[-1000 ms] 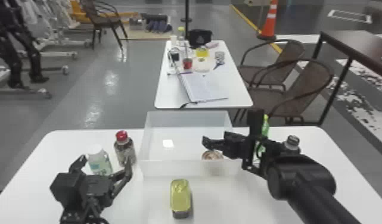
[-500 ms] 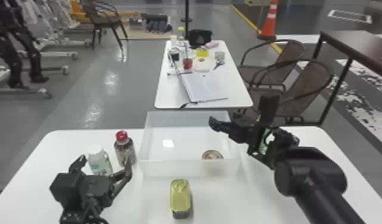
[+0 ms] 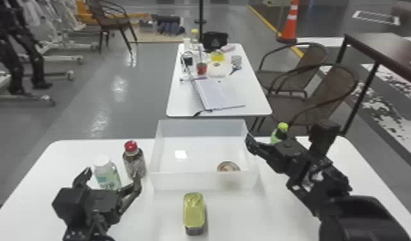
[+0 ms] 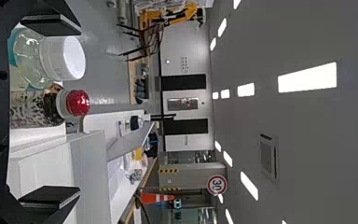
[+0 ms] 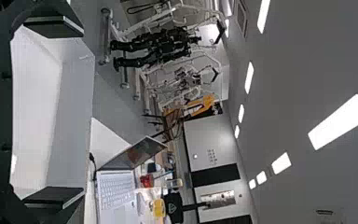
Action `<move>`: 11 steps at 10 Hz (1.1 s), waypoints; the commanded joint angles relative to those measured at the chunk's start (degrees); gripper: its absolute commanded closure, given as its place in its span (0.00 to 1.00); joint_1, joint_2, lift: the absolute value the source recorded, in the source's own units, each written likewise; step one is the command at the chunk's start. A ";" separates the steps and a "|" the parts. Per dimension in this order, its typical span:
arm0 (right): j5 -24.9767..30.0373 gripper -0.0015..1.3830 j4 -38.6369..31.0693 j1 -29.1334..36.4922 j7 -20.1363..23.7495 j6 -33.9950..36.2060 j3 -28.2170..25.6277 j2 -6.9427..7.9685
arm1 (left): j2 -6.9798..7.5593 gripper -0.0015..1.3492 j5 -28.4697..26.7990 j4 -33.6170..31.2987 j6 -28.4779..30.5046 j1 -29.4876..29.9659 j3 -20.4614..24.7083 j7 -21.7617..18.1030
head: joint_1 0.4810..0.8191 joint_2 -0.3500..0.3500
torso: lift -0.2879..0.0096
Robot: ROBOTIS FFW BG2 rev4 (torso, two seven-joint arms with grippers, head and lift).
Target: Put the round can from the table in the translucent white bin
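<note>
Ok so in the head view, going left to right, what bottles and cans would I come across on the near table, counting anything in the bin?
White-capped bottle, red-capped bottle, oblong yellow-topped can, round can inside the translucent white bin, green-capped bottle.

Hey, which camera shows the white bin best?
The head view: all four walls of the white bin show, round can inside. The left wrist view catches some wall; the right wrist view, part of its interior.
</note>
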 commanded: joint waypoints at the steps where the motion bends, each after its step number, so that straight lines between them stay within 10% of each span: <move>1: -0.60 0.07 -4.26 6.88 -1.14 -1.50 -0.85 0.00 | -0.15 0.08 0.00 -0.08 -0.20 0.19 0.11 0.00 | 0.20 0.50 | 0.63; 11: 6.78 0.08 -15.60 25.42 -18.19 -8.53 -1.82 1.49 | -0.15 0.08 -0.88 -0.08 -0.64 0.63 -0.24 0.09 | 0.20 0.50 | 0.63</move>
